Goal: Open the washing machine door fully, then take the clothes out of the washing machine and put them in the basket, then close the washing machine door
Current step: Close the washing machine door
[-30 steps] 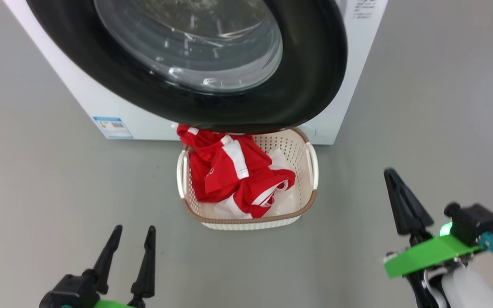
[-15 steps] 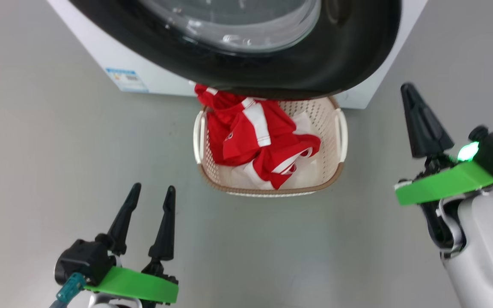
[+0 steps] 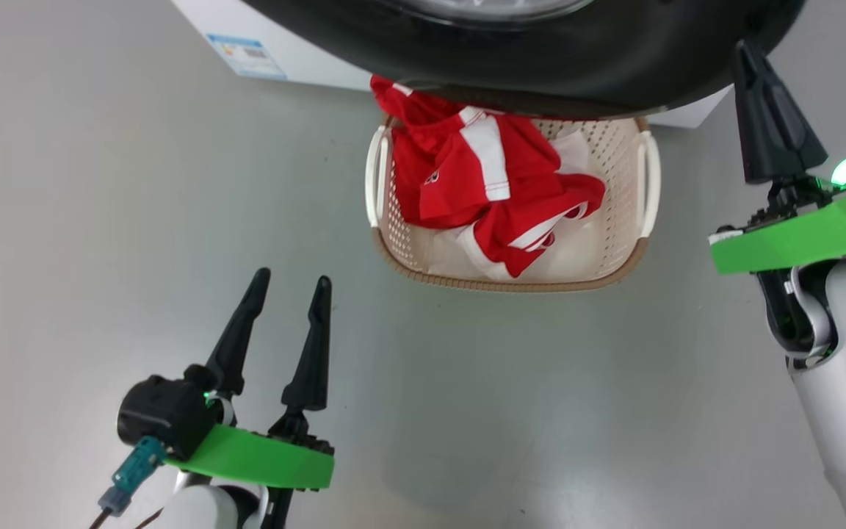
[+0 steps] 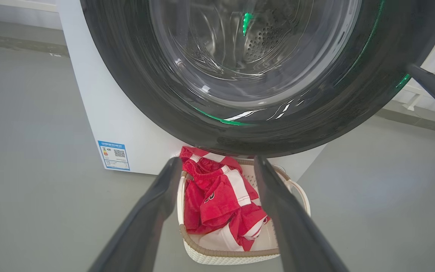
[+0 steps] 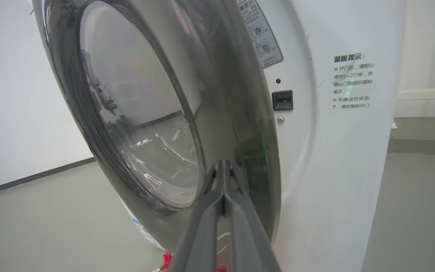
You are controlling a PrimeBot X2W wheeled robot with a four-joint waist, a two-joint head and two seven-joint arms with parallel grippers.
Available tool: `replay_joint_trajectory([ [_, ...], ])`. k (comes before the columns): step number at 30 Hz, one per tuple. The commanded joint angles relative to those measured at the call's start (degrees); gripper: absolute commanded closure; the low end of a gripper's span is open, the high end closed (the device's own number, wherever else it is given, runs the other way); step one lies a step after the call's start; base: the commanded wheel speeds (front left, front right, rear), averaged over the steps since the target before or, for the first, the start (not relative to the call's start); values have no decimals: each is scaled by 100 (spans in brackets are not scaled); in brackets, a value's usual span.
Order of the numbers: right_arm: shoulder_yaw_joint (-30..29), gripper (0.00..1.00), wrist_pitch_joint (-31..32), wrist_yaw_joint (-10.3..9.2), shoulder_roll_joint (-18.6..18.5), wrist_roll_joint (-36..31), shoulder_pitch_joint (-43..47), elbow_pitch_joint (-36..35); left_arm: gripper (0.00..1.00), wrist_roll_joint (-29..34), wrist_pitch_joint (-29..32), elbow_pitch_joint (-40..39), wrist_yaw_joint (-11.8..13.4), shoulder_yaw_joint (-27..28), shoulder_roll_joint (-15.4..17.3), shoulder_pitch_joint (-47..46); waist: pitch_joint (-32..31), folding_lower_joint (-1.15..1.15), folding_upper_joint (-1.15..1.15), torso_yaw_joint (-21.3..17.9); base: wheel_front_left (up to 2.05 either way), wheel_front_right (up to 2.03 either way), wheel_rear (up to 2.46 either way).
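Inspecting the door [image 3: 540,51], we find it ajar, overhanging the basket [image 3: 617,268], which sits under the door's lower edge with the clothes [image 3: 467,176] inside. We note the right gripper [image 3: 746,55] clenched and empty, just beside the door's free edge. The left gripper [image 3: 293,278] is released and empty, well in front of the door. We judge the door rigid, hinged, moderately heavy and slippery, and its glass bulge [image 4: 247,56] fragile. Push on the black rim [image 4: 127,94] by the free edge, not the glass.
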Motion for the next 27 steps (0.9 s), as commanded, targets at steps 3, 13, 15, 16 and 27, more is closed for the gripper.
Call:
replay_joint_trajectory([
  [3, 101, 100, -36, 1, -25, 87, -190, -156, 0, -86, -46, -182, 54, 83, 63, -126, 292, 0, 0, 148, 0, 0, 0],
  [13, -54, 100, -36, 1, -177, 123, -651, -179, 0, -162, -46, -336, 129, -157, 63, -371, 713, 0, 0, 296, 0, 0, 0],
  [15, -92, 100, -36, 1, -216, 127, -751, -181, 0, -188, -46, -363, 142, -211, 63, -415, 776, 0, 0, 344, 0, 0, 0],
  [16, -111, 100, -36, 1, -233, 130, -796, -180, 0, -199, -46, -376, 149, -239, 63, -431, 803, 0, 0, 367, 0, 0, 0],
  [27, -427, 100, -36, 1, -362, 189, -1401, -200, 0, -300, -46, -551, 238, -467, 63, -586, 1106, 0, 0, 566, 0, 0, 0],
])
